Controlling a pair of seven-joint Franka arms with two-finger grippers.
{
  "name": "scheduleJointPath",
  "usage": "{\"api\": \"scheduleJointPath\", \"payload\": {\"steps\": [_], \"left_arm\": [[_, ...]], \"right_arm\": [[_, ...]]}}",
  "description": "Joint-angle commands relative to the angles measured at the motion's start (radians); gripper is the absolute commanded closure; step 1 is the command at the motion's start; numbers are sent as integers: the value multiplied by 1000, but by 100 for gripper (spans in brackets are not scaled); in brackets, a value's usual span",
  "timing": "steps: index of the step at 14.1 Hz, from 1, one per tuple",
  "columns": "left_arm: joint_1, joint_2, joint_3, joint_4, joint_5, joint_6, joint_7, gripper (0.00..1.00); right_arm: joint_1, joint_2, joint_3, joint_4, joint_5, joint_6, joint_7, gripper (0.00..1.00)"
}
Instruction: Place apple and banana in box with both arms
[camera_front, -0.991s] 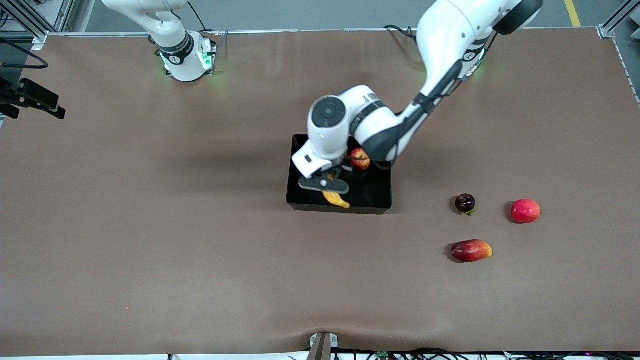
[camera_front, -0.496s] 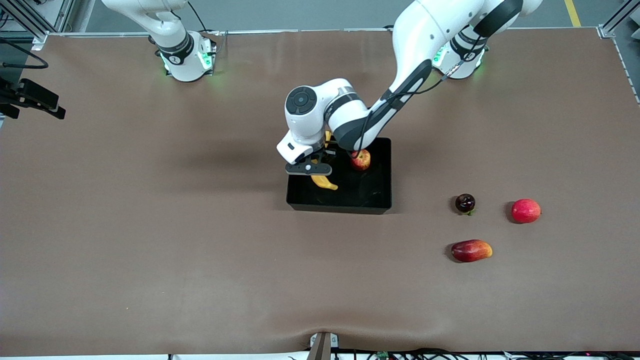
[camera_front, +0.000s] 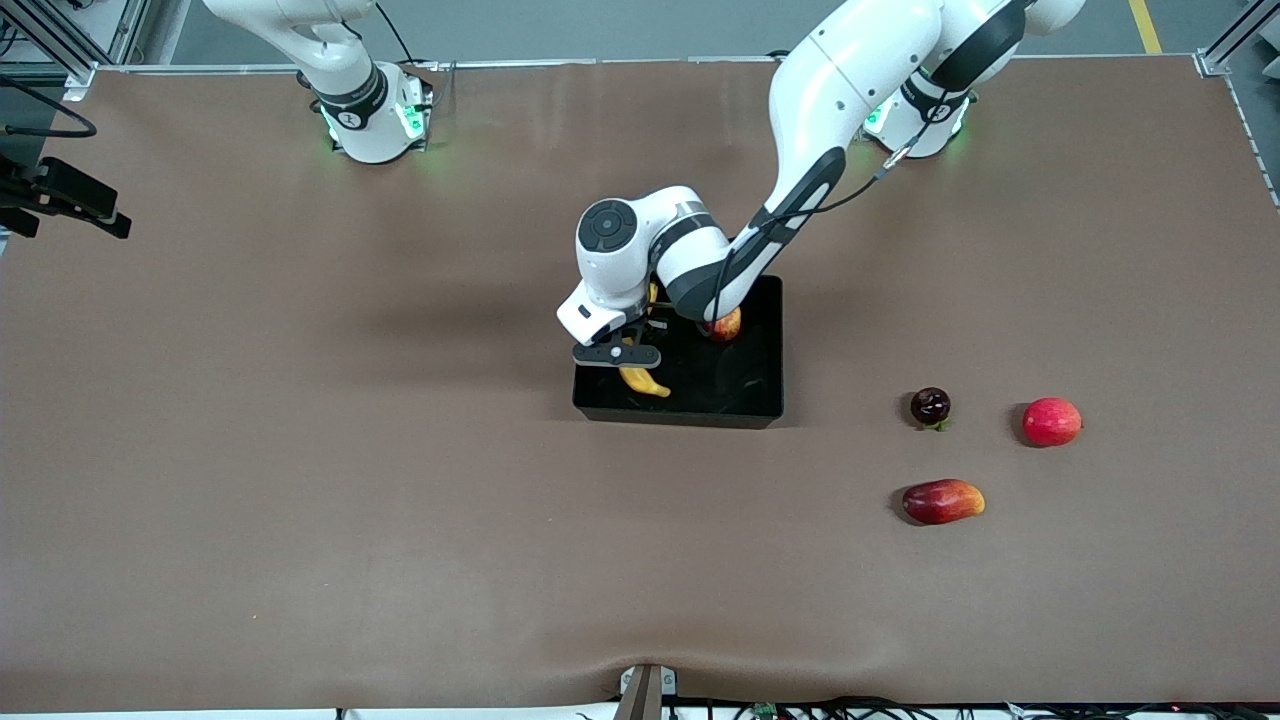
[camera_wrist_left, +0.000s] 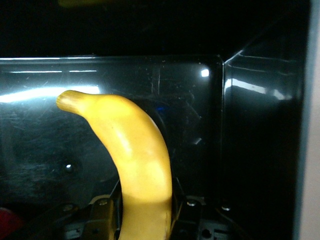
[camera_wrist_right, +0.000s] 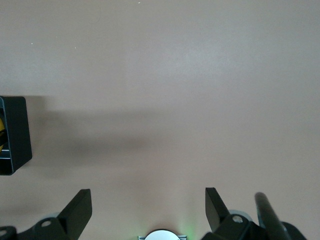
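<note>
The black box (camera_front: 680, 413) sits mid-table. Inside it lies the apple (camera_front: 724, 326), half hidden under the left arm. My left gripper (camera_front: 620, 355) hangs just over the box's inside, at its end toward the right arm, shut on the yellow banana (camera_front: 645, 382). In the left wrist view the banana (camera_wrist_left: 135, 145) runs out from between the left gripper (camera_wrist_left: 145, 205) jaws, with the glossy box wall (camera_wrist_left: 260, 125) close around it. My right gripper (camera_wrist_right: 148, 205) waits open over bare table near its base, and a corner of the box (camera_wrist_right: 15, 135) shows at that view's edge.
Three other fruits lie toward the left arm's end: a dark round one (camera_front: 930, 405), a pinkish-red round one (camera_front: 1051, 421), and an elongated dark-red one with an orange tip (camera_front: 943, 501), nearest the front camera. My black right gripper juts in at the right arm's table end.
My left gripper has carried the banana across the box toward the right arm's end, still gripping it. The apple and the right arm have not moved.
</note>
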Motion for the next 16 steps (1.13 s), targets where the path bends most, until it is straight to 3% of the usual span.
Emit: {"api": "scheduleJointPath", "payload": {"steps": [1,2,3,8,11,16], "left_arm": [[-22,8,19,11,20,28,-19,84],[-19,8,19,11,19,28,-21,59],[-16,7,19,10,20,28,-12,1],[16,-70,19,14,11,-21,-4,0],[113,-224,4,13,-20,-166,7,0],[271,-475,9,11,-102,-421,212,0]], "right_arm": [[-15,-14,8,-11,17,-5,-8,0],[-15,-14,8,-11,17,-5,-8,0],[-15,-14,8,-11,17,-5,-8,0],[-15,-14,8,-11,17,-5,-8,0],[-15,-14,8,-11,17,-5,-8,0],[-17,-14,8,-11,17,-5,-8,0]]}}
